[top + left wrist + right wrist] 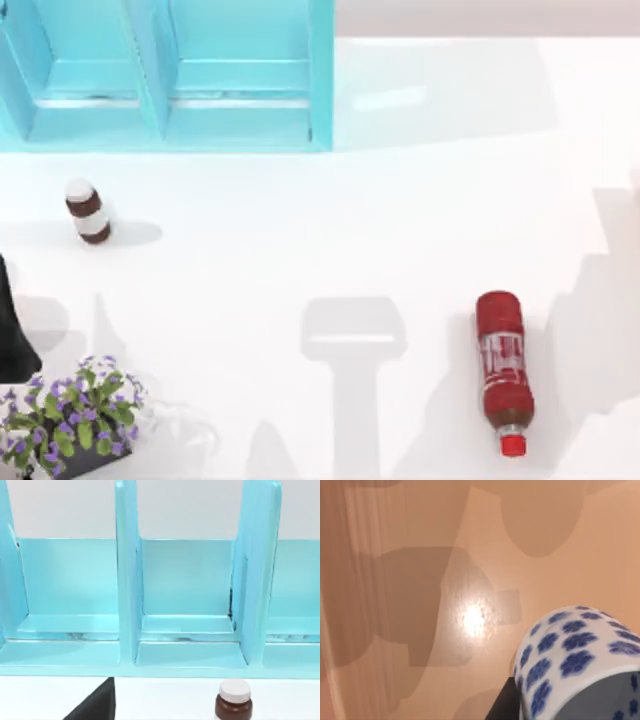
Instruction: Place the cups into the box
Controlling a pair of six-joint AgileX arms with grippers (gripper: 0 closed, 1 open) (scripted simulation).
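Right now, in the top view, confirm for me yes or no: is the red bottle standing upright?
No, the red bottle lies on its side on the white table, its red cap pointing toward the near edge.

Brown jar (88,211), red bottle (503,369), potted flowers (72,415).

Turquoise box (165,110), brown jar (88,211), lying red bottle (503,370), potted flowers (72,415).

The box (240,110) is cut off by the top view's upper and left edges, and by the left wrist view's sides. The jar (233,700) loses its lower half at that view's edge. The right wrist view crops the flowered cup (580,665). The plant (70,420) runs off the top view's bottom corner.
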